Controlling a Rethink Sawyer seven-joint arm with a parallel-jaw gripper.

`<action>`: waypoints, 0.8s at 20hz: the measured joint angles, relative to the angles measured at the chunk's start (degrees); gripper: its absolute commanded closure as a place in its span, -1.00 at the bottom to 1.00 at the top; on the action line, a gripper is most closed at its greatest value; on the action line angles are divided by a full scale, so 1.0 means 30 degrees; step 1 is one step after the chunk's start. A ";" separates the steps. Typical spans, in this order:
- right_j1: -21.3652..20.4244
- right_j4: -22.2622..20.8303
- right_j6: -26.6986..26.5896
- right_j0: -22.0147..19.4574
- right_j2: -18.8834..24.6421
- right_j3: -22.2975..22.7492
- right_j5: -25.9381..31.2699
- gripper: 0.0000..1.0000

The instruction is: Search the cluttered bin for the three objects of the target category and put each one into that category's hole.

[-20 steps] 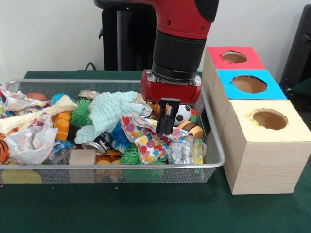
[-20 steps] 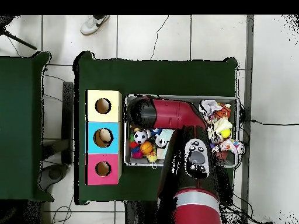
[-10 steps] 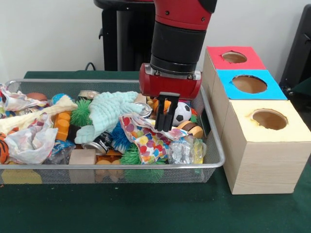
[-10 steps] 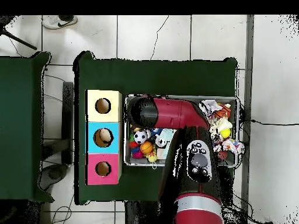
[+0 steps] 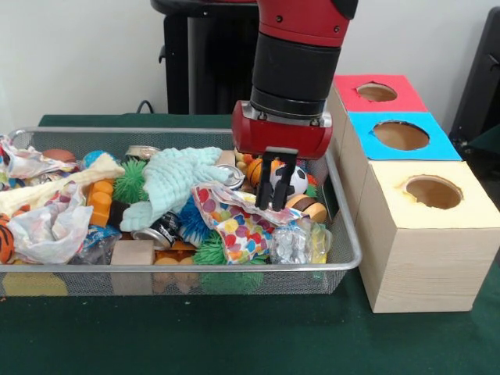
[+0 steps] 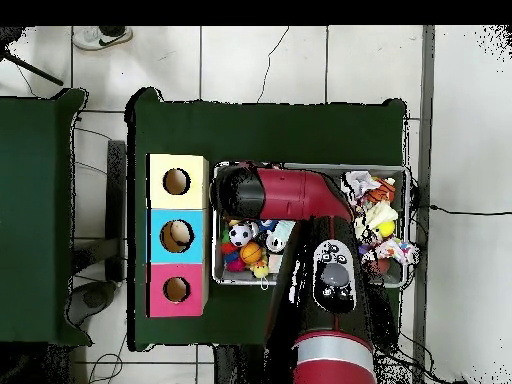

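The green bench (image 5: 234,336) holds a wire bin (image 5: 180,268) full of stuff. Three boxes with holes stand in a row just beside one end of it. The big red and black arm (image 5: 297,62) comes down over that end of the bin, the end next to the boxes. The yellow box (image 5: 422,258) is at the near edge of the bench, the blue box (image 5: 437,144) is in the middle, and the red box (image 5: 351,94) is at the far edge. From above, something pale shows inside the blue hole (image 6: 177,235), while the other two holes look dark. So I think one thing may already be in there, but I cannot be sure what it is. That would leave two more to find. The bin is very full, with a mint green cloth (image 5: 176,176) and a spotty paper wrapper (image 5: 238,226) lying on top of the pile. The gripper (image 5: 276,205) hangs over the bin, near the end by the boxes, and its tips are above the things. I cannot tell if the jaws are open or closed, or if they have hold of anything. A small soccer ball (image 5: 298,178) sits right behind the gripper, white with black patches, round and smooth. A little orange ball (image 5: 254,170) lies just beside it, partly hidden. My guess is that balls are what the robot wants, and that the soccer ball is next.
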 measured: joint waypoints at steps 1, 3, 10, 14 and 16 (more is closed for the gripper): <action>0.0001 -0.0001 0.0000 0.0002 -0.0002 0.0000 -0.0001 -1.00; 0.0002 -0.0004 0.0000 0.0006 -0.0006 0.0000 -0.0004 -1.00; 0.0061 -0.0004 0.0000 0.0198 -0.0055 0.0000 0.0099 -1.00; 0.0149 0.0000 0.0000 0.0275 -0.0061 -0.0003 0.0099 -1.00; 0.0241 -0.0002 0.0000 0.0283 -0.0063 -0.0004 0.0099 -1.00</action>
